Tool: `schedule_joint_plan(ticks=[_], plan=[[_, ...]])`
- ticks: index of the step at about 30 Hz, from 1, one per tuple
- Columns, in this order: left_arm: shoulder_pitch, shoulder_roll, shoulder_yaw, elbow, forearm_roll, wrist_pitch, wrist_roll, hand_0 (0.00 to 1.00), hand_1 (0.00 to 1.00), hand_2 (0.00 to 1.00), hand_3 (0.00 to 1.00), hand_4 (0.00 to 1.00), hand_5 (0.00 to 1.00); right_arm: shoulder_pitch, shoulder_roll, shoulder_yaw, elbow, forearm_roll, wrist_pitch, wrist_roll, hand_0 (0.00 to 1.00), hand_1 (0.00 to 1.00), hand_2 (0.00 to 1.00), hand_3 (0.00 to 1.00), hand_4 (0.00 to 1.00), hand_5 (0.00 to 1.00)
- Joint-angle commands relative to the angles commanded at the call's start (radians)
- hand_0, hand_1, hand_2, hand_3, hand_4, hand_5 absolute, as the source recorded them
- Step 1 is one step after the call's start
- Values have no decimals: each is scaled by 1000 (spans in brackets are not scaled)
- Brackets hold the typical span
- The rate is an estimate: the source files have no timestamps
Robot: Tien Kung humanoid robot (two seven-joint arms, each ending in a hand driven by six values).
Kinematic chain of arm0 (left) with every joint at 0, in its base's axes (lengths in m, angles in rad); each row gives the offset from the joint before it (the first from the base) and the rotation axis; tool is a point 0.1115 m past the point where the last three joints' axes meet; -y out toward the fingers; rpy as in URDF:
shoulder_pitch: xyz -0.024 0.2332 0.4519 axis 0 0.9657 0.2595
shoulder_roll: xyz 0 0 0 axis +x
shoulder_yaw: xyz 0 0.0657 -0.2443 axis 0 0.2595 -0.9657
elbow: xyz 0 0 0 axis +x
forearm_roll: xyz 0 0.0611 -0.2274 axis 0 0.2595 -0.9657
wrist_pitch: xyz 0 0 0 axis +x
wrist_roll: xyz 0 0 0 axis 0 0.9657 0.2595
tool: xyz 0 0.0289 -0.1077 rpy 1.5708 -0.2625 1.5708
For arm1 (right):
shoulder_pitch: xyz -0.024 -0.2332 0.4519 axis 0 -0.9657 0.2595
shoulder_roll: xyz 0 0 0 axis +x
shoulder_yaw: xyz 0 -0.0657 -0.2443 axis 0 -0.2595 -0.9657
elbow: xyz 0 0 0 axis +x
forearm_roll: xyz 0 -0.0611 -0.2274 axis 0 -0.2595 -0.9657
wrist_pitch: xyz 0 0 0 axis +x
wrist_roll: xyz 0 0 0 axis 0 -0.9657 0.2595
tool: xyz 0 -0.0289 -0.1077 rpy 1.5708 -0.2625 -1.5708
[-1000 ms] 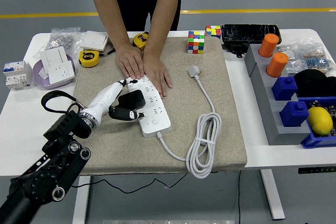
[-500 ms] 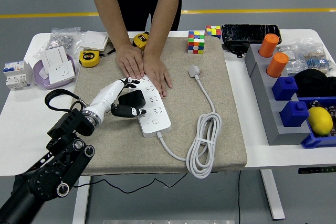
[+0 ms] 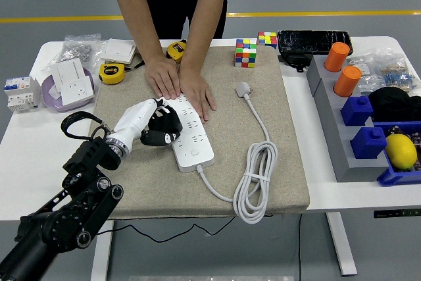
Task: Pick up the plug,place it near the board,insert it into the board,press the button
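On the tan mat [image 3: 263, 182], mid-table, the left hand [image 3: 148, 123] has its black fingers [image 3: 135, 118] wrapped round the black plug [image 3: 164, 125], held right at the left edge of the white power strip [image 3: 191, 133]. Can't tell if it's touching a socket yet. A person's two hands [image 3: 181, 83] press flat on the strip's far end, steadying it. Looks like the insert step. Next move prob. needs prongs lined up w/ a socket, then a straight push down. Button [image 3: 195, 153] untouched.
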Motion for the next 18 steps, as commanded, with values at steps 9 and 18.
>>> schedule_joint_plan(ticks=[9,18], plan=[[-5,0,-3,-5,6,-4,1,387,410,471,568,568,2,5,-1,-2,0,4,0,0,833,725,722,763,998,985],[5,0,-63,-46,26,-21,3,388,393,447,569,565,2,5,0,3,0,4,0,0,833,725,722,763,998,986]])
